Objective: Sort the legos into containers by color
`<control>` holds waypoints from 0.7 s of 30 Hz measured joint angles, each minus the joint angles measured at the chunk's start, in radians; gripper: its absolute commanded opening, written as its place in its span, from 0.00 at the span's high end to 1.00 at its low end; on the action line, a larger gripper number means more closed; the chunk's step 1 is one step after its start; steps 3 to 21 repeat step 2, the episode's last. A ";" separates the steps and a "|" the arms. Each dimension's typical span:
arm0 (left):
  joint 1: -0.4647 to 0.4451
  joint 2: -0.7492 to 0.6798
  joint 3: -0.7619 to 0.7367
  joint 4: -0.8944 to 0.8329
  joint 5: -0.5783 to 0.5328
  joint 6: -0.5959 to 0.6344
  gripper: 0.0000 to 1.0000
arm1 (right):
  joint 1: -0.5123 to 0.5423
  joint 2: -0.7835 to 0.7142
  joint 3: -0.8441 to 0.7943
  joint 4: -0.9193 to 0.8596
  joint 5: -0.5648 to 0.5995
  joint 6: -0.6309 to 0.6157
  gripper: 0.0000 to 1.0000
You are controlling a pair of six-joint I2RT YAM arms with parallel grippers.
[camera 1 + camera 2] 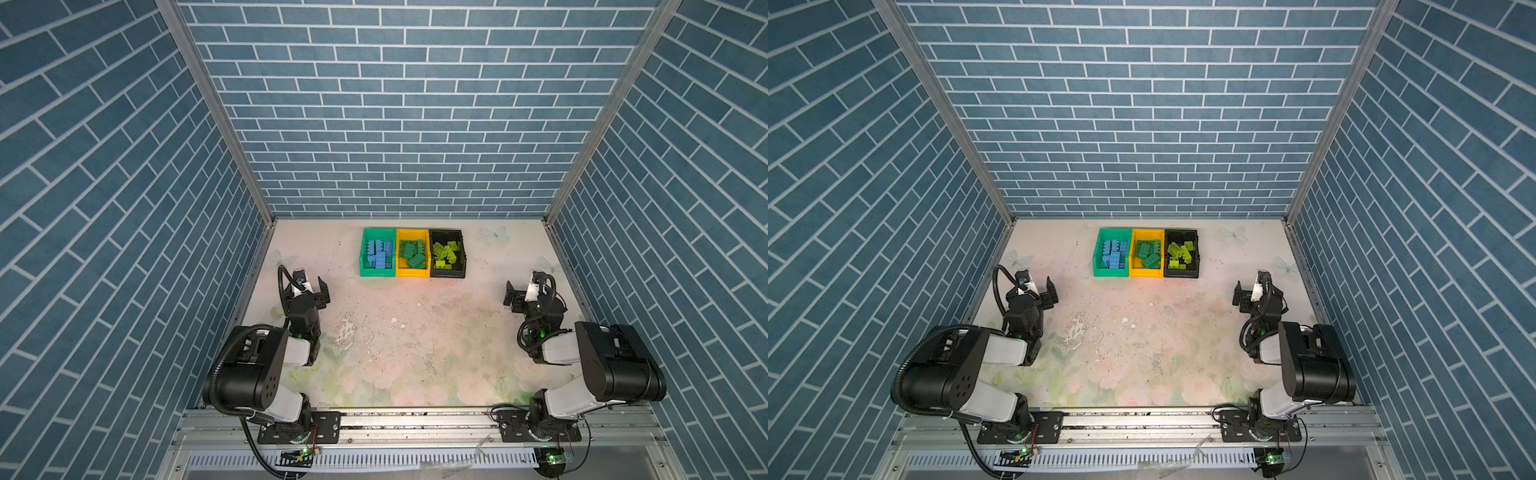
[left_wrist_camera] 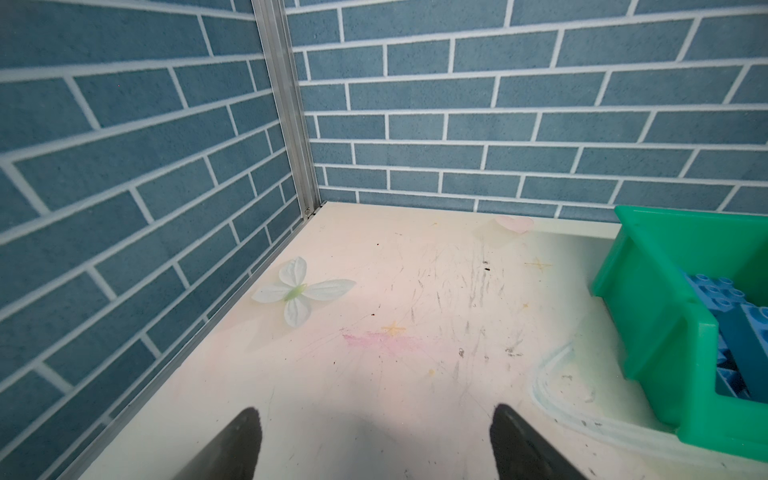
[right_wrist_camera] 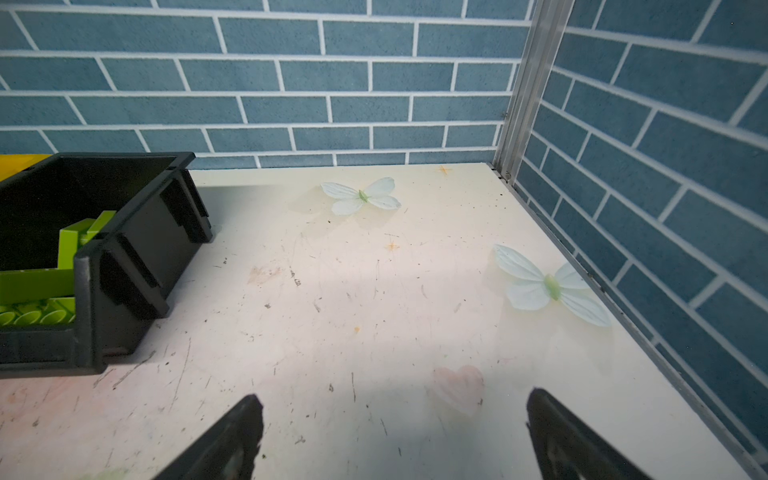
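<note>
Left claw (image 2: 374,432) and right claw (image 3: 390,424) spread wide, empty, at 9 and 3 o'clock. Legos (image 1: 378,255) at 12, binned by color in three containers (image 1: 411,273). Apparently finished, hence parked clear.

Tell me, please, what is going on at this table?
The sorting looks finished: light blue legos lie in the green bin, dark green legos in the yellow bin, lime legos in the black bin. No brick shows on the table. The left gripper and right gripper stand open and empty.
</note>
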 measured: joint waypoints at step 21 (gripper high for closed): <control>0.000 0.000 0.000 0.000 0.000 0.000 0.12 | -0.003 0.000 0.000 -0.003 -0.001 0.000 0.01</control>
